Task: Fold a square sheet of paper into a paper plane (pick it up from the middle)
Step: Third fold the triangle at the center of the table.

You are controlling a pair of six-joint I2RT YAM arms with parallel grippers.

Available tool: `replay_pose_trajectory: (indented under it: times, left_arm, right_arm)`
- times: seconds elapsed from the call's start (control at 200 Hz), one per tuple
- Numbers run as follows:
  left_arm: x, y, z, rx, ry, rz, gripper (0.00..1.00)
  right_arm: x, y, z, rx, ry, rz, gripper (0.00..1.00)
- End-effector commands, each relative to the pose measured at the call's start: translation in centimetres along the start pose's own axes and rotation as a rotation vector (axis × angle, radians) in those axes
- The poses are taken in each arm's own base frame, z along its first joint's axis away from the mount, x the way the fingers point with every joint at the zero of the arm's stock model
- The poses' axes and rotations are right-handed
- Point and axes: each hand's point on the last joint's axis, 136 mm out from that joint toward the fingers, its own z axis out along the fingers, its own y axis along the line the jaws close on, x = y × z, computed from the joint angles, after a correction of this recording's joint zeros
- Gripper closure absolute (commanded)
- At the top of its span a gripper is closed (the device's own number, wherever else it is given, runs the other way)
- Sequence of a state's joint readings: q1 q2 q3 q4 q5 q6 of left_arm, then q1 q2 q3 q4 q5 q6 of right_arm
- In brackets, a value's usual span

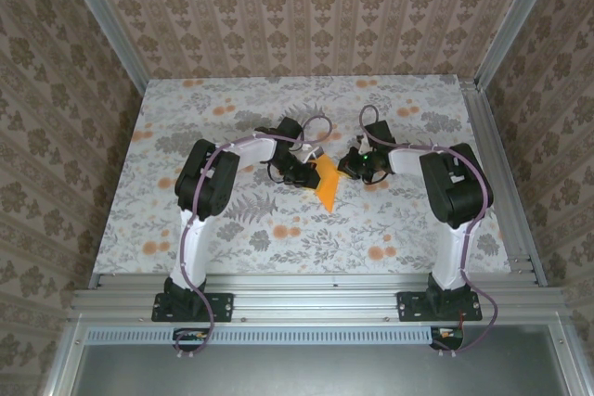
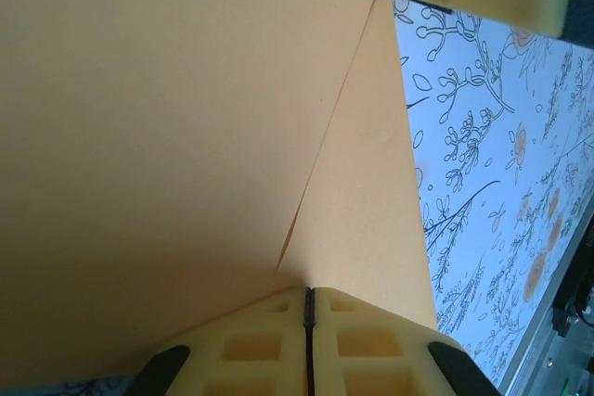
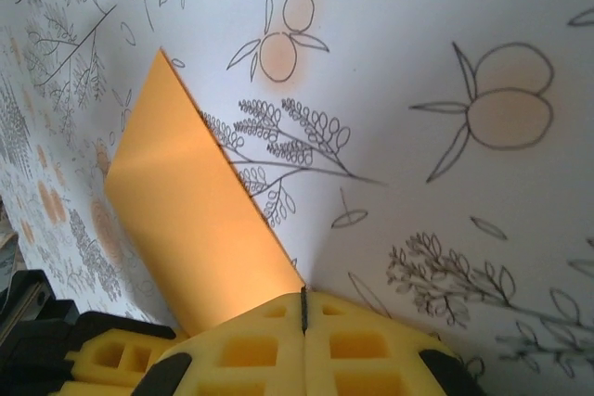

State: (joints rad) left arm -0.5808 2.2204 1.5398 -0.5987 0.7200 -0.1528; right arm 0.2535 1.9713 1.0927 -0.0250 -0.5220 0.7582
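**Both jaws pinched on the orange sheet of paper [image 1: 327,185], centre of the top frame.**
My left jaws and right jaws are each closed tight on an edge of the part-folded sheet, holding it between them over the floral surface [image 1: 232,229]. For a clean crease, I judge I should hold the 2 pinches level and draw the fold taut before pressing it down. Its long axis runs top to bottom in the frame, the narrow tip toward the bottom.

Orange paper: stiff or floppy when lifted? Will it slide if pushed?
Likely floppy: the paper is a thin sheet, though its visible crease should stiffen it somewhat along the fold. Probably very light, so a push on the flat table would slide or buckle it rather than tip it.
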Motion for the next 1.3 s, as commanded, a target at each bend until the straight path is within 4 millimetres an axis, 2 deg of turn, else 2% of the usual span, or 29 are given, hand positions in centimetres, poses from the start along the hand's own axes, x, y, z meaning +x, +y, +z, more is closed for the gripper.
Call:
replay_pose_trajectory:
  times: [0.0,0.12,0.315,0.565,0.915,1.075,1.15,1.295]
  left_arm:
    - [5.1,7.1,1.7,-0.227,0.155,-0.118,0.92]
    - [4.9,7.0,1.7,-0.218,0.152,-0.122,0.92]
    - [4.8,7.0,1.6,-0.209,0.146,-0.124,0.92]
    - [4.8,7.1,1.4,-0.211,0.143,-0.127,0.92]
    - [4.6,7.2,1.2,-0.212,0.137,-0.130,0.92]
    - [4.5,7.1,1.1,-0.206,0.132,-0.130,0.92]
    - [4.4,6.9,1.0,-0.198,0.129,-0.128,0.92]
    - [4.1,6.5,0.9,-0.186,0.120,-0.118,0.93]
  right_arm:
    - [0.8,2.2,-2.2,-0.039,-0.026,-0.053,0.92]
    - [4.2,3.6,-2.1,-0.096,0.037,-0.053,0.92]
    - [8.3,2.9,-1.0,-0.087,0.103,-0.044,0.92]
    - [10.2,0.0,0.0,-0.010,0.146,-0.032,0.92]
    - [12.2,-1.9,-1.1,0.057,0.175,-0.062,0.92]
    - [11.7,-1.4,-2.9,0.069,0.142,-0.091,0.92]
    - [10.3,-0.2,-3.5,0.027,0.104,-0.082,0.91]
    - [6.4,1.8,-3.5,-0.040,0.022,-0.062,0.82]
